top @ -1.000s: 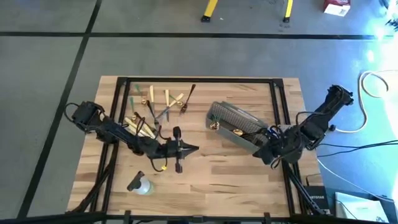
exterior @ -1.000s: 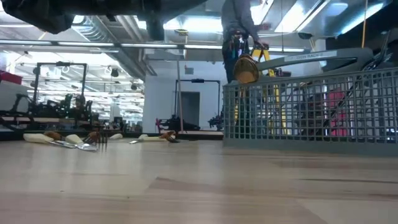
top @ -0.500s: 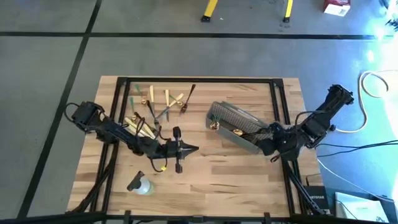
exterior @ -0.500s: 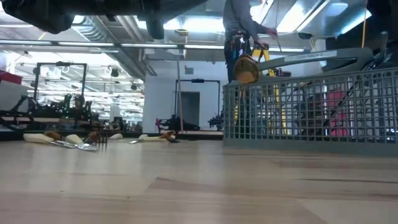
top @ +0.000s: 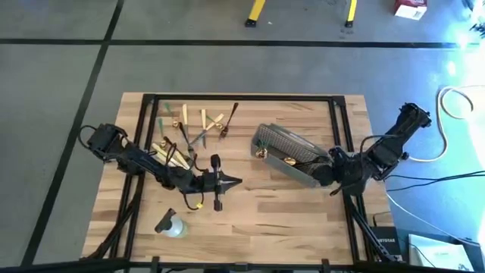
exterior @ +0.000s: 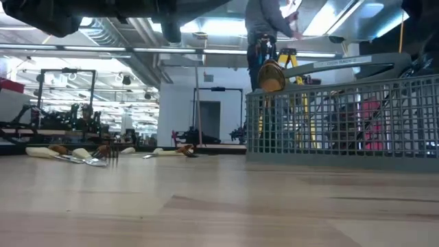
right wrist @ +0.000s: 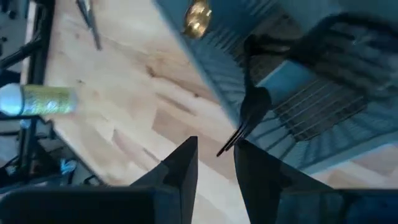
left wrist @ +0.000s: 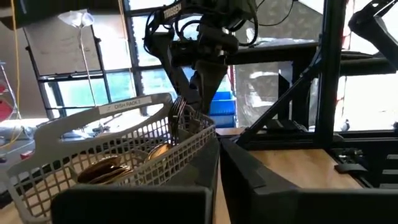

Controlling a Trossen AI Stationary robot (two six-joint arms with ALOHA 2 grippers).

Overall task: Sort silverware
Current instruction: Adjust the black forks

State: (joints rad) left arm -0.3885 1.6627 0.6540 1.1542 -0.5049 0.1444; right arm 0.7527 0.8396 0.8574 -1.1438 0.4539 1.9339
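Observation:
Pale, black and green silverware [top: 189, 129] lies scattered flat on the table's far left part. It also shows low in the low view as silverware [exterior: 82, 155]. The grey mesh basket [top: 292, 155] lies right of centre and holds gold pieces [left wrist: 109, 169]. One gold head [exterior: 272, 77] sticks up over its rim. My right gripper [top: 323, 173] hangs over the basket's right end, open above a black utensil [right wrist: 252, 106]. My left gripper [top: 236, 181] is shut with nothing in it, near the table's middle and pointing at the basket. My right gripper has its two fingers apart, not gripping the black utensil's thin end [right wrist: 227, 145]. The utensil runs on ahead of the fingers, roughly in line with them, over the basket's mesh [right wrist: 298, 118]. Its other end rests in the basket.
A small clear bottle [top: 171, 225] lies near the table's front left. Black frame bars [top: 333, 114] run along the table's edges. Bare wood lies between the two grippers. A person [exterior: 264, 27] stands in the room behind the table.
My right gripper has moved a little toward the table's far-left, from beside the basket's right end to over it, carrying nothing. The left arm has kept still.

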